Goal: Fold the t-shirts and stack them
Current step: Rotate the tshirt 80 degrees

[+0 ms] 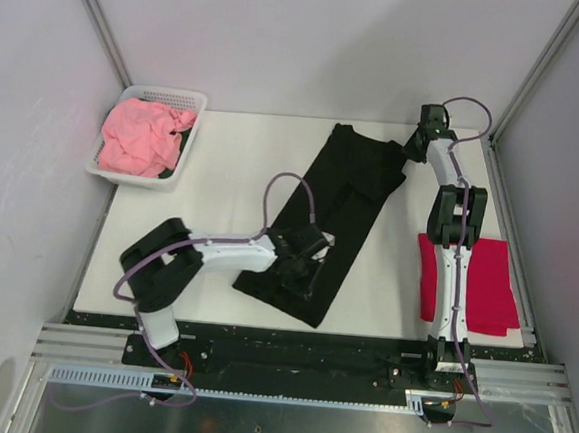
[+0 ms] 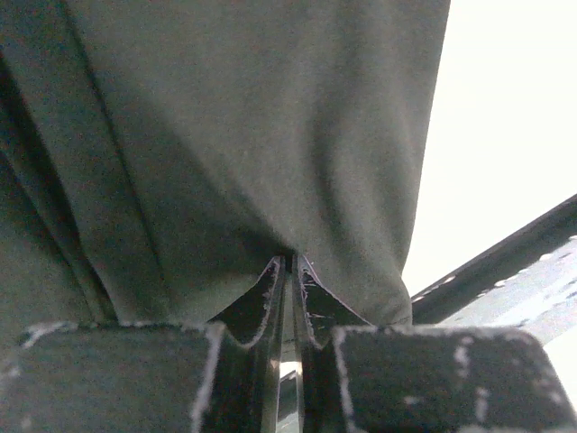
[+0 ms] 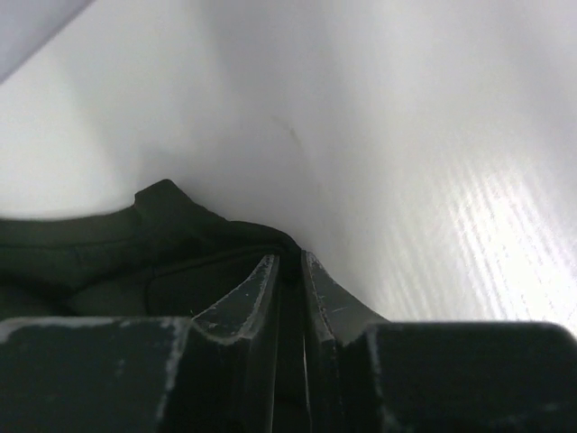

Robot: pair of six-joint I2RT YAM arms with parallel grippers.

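The black t-shirt (image 1: 335,215) lies as a long, narrow folded strip, slanting across the middle of the table. My left gripper (image 1: 304,261) is at its near end, shut on the dark cloth (image 2: 225,135) that fills the left wrist view; the fingertips (image 2: 290,262) pinch a fold. My right gripper (image 1: 417,143) is at the strip's far right corner, slightly open at the cloth's edge (image 3: 108,253), and its fingertips (image 3: 290,257) are just parted by the hem. The crimson red t-shirt (image 1: 485,282) lies folded flat at the right, partly under the right arm. The salmon pink t-shirt (image 1: 140,137) is crumpled in the basket.
A white mesh basket (image 1: 164,94) stands at the table's far left corner. The white table (image 1: 223,171) ends at a black and metal rail (image 1: 289,352) along the near edge. Grey walls and frame posts close in the back and both sides.
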